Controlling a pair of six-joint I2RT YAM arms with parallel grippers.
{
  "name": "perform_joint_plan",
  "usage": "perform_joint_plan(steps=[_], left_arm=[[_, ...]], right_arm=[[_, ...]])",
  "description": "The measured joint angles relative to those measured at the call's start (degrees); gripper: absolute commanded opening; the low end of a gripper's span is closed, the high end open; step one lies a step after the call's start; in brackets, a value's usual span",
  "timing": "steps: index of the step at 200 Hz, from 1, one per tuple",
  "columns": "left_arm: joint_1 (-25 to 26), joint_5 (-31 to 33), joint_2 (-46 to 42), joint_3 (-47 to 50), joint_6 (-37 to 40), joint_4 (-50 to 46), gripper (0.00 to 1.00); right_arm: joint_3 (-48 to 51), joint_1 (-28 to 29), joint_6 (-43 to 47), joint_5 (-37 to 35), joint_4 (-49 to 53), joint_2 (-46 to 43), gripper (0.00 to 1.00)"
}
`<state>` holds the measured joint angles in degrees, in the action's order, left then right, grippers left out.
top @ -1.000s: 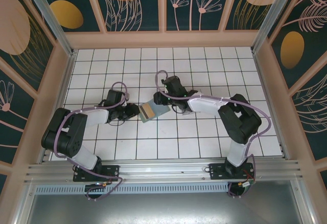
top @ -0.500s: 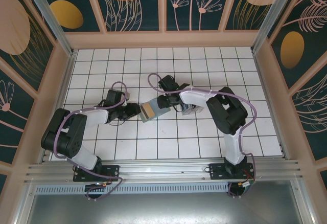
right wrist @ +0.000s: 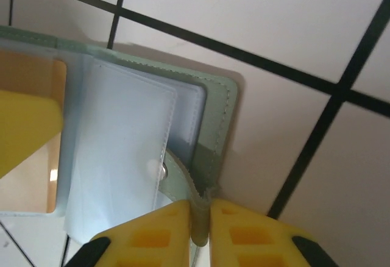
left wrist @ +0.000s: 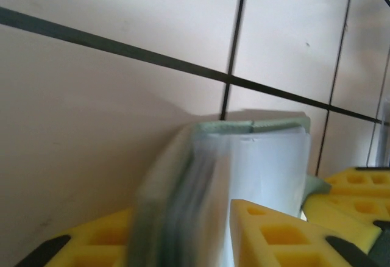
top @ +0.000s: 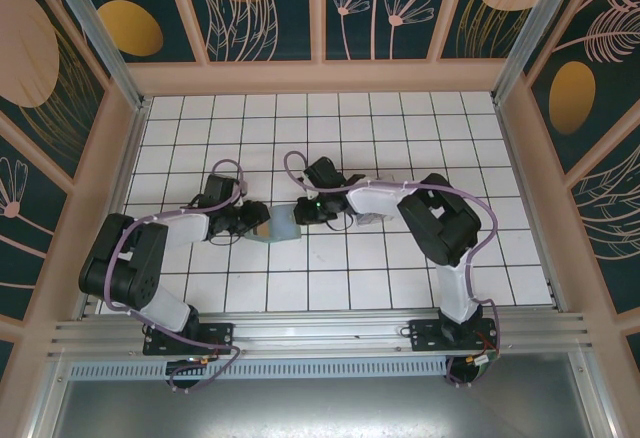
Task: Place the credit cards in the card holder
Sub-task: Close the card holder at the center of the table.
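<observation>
- Pinching the green snap tab [right wrist: 189, 185] of the card holder [right wrist: 213, 114] between its yellow pads, the right gripper [right wrist: 201, 209] was closed down, with nothing but the thickness of the tab left between the jaws.
- From above, the holder sat near the middle of the white tiled table [top: 400, 138], between the two grippers, which met it from opposite sides.
- The left gripper [left wrist: 183, 242] was closed only partway. Its yellow fingers stood on either side of the holder's stacked leaves, which filled the gap between them, so it had hold of that edge of the holder.
- In the left wrist view the holder appeared edge-on and somewhat blurred, grey-green cover outside, pale leaves inside, casting a shadow on the tiles behind it.
- In the right wrist view the holder was spread open, its clear sleeves [right wrist: 122, 145] facing the camera and the green cover edge showing beyond them.
- A tan-gold credit card [right wrist: 33, 75] showed inside the sleeve at the far left of that view, partly covered by a yellow finger [right wrist: 24, 127] that seemed to be the left gripper's.
- I could not tell whether the holder rested on the tiles or hung just above them.
- I could not make out any other card.
</observation>
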<state>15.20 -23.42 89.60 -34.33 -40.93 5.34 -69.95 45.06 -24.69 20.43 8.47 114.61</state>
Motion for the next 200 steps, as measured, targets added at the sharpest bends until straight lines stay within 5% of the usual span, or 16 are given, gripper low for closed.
perform_joint_plan(steps=[17, 36, 73, 143, 165, 175, 200], left_arm=[[-0.4, 0.5, -1.5, 0.0, 0.0, -0.9, 0.38], [-0.3, 0.5, -4.6, 0.0, -0.1, -1.4, 0.59], [0.7, 1.8, -8.2, -0.9, -0.3, -2.9, 0.59], [5.2, 0.1, -5.5, -0.7, -1.2, 1.2, 0.47], [5.2, 0.6, -4.3, -0.7, -0.7, 1.7, 0.34], [5.2, 1.3, -3.9, -0.7, -0.7, 1.7, 0.27], [5.2, 3.1, -2.1, -0.6, 0.5, 1.7, 0.12]], right_arm=[[1.3, -0.3, -1.6, 1.9, -2.5, 0.0, 0.08], [2.6, -0.2, -3.2, 3.8, -5.2, 0.0, 0.04], [3.8, 0.0, -6.0, 5.4, -9.5, 0.6, 0.00], [9.6, -0.8, -12.7, 9.9, -23.9, 1.7, 0.00], [11.7, -1.6, -15.1, 11.5, -28.2, 1.7, 0.00], [12.0, -1.8, -15.8, 11.5, -28.6, 1.7, 0.11], [11.6, -1.6, -15.7, 9.8, -27.0, 1.0, 0.15]])
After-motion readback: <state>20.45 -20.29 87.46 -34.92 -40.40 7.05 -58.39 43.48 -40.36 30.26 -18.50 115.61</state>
